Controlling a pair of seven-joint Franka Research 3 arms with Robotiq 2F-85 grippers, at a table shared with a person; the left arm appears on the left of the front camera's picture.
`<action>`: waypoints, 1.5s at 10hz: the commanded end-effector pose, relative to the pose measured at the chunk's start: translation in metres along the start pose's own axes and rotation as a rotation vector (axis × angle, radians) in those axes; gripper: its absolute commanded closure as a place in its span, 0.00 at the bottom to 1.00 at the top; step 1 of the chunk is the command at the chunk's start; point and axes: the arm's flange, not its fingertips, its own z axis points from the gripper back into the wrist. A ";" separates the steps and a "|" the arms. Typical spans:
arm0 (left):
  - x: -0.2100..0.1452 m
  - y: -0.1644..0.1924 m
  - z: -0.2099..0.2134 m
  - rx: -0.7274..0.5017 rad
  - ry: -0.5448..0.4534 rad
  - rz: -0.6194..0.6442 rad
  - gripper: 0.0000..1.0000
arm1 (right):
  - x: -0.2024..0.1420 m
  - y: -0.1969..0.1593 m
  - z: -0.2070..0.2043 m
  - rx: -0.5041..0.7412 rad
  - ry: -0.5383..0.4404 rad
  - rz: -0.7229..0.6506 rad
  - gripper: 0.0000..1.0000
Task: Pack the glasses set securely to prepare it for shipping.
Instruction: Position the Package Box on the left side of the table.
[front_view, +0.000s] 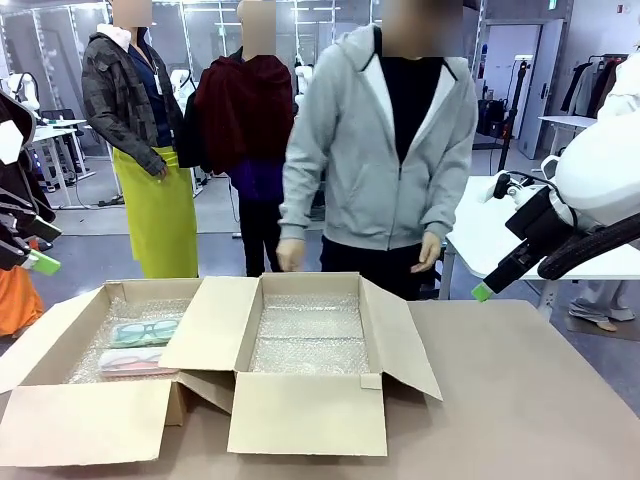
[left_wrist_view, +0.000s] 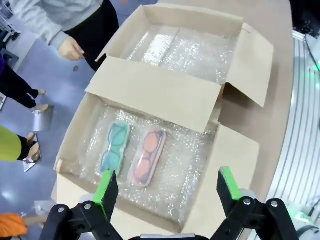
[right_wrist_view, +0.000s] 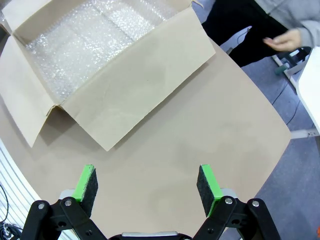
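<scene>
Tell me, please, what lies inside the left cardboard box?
Inside the left box, two clear cases lie side by side on bubble wrap: the teal glasses case and the pink glasses case. The wrap covers the box floor, so anything under it cannot be seen.

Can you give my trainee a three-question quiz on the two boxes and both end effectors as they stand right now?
1. True or false: the teal-green eyeglasses in a clear plastic case and the pink eyeglasses in a clear plastic case lie side by side in the same open cardboard box.
2. What lines the other open cardboard box? A) foam B) bubble wrap C) newspaper
3. Fill in: the left end effector and the right end effector are both ___.

Key: 1 true; 2 B; 3 open.
</scene>
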 end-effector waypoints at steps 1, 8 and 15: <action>0.003 0.000 0.004 0.019 0.018 0.010 0.00 | 0.002 0.001 0.001 0.000 0.014 -0.009 0.00; 0.003 0.000 0.004 0.019 0.018 0.010 0.00 | 0.002 0.001 0.001 0.000 0.014 -0.009 0.00; 0.003 0.000 0.004 0.019 0.018 0.010 0.00 | 0.002 0.001 0.001 0.000 0.014 -0.009 0.00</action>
